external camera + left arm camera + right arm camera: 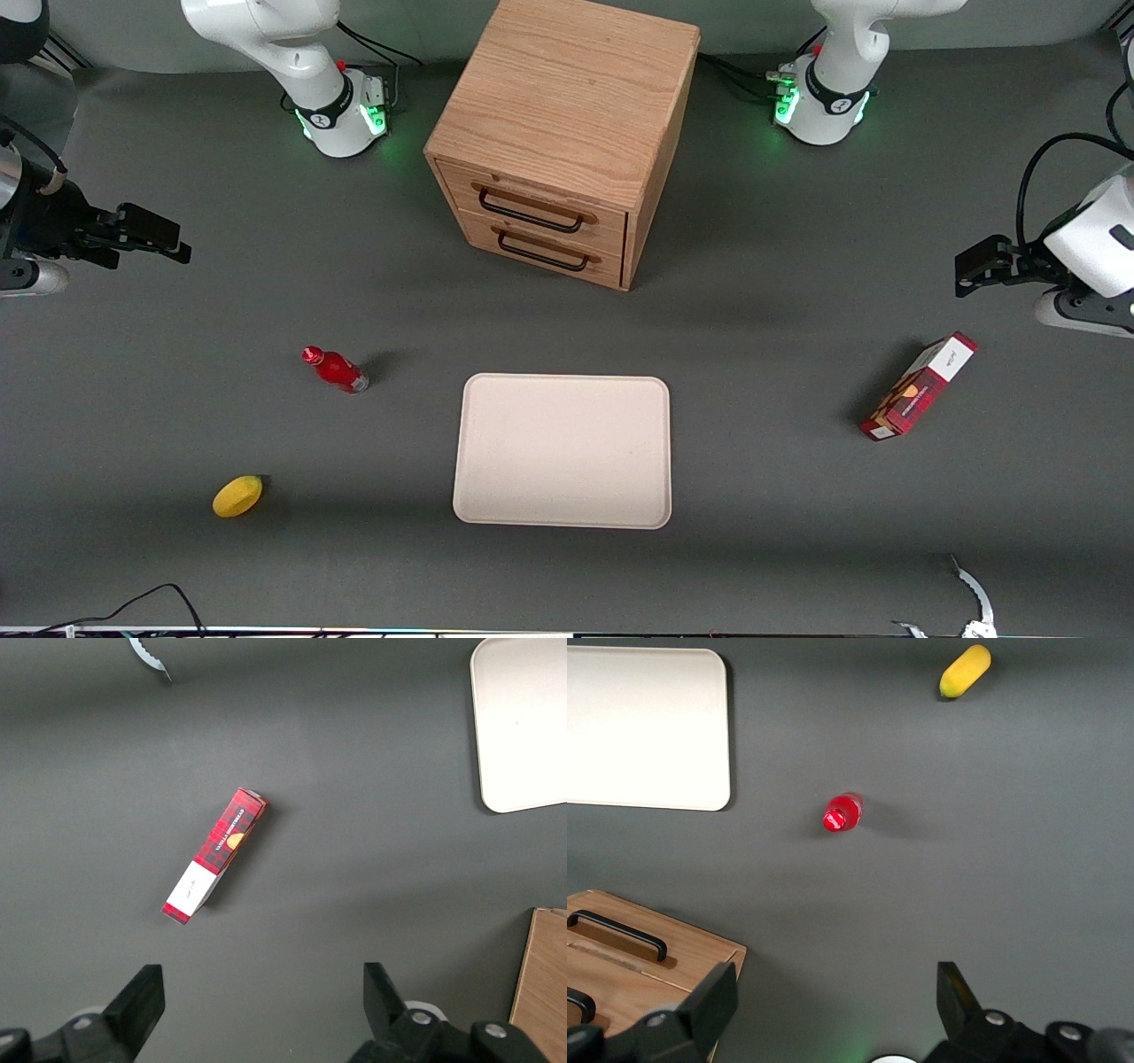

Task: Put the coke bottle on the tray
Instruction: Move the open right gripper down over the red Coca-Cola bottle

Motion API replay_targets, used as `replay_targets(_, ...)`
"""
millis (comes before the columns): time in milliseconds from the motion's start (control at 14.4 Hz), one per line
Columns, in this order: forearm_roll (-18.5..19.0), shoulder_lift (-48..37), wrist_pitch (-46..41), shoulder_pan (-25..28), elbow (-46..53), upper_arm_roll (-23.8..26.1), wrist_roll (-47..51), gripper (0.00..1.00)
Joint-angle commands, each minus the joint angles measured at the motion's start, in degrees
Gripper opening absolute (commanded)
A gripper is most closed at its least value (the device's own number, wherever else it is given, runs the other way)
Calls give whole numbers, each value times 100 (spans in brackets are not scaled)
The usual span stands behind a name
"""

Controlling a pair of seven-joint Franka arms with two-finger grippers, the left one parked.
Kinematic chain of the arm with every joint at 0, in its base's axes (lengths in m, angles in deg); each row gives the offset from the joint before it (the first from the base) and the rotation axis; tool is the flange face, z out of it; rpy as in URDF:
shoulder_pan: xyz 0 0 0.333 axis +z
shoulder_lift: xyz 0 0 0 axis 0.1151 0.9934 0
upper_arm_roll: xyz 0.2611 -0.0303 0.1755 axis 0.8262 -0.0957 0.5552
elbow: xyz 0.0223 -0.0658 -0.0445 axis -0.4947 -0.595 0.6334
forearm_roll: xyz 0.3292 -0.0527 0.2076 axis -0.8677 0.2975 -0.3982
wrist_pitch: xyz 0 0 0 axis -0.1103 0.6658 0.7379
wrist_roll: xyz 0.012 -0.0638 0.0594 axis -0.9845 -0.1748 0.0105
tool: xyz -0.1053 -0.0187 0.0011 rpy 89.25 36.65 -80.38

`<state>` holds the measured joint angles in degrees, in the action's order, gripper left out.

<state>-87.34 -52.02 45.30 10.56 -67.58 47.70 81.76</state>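
Note:
The coke bottle (335, 369), small and red with a red cap, stands on the grey table beside the tray, toward the working arm's end. It also shows in the right wrist view (842, 812), cap up. The pale beige tray (563, 450) lies flat in front of the drawer cabinet, with nothing on it; it also shows in the right wrist view (647, 726). My right gripper (173, 241) hangs above the table at the working arm's end, farther from the front camera than the bottle and well apart from it. Its fingers are open and hold nothing (835, 974).
A yellow lemon (237, 495) lies nearer the front camera than the bottle. A wooden drawer cabinet (567, 133) with two black handles stands at the back middle. A red rectangular carton (918, 386) lies toward the parked arm's end.

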Motion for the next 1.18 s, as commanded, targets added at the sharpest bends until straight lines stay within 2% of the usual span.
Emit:
replay_targets(0, 26, -39, -8, 9, 20, 24, 77, 100)
replay_targets(625, 158, 180, 61, 71, -32, 111, -2, 100)
replay_targets(764, 350, 269, 166, 71, -120, 216, 32, 100)
replay_targets(1111, 404, 40, 1361, 45, -1349, 305, 50, 100)
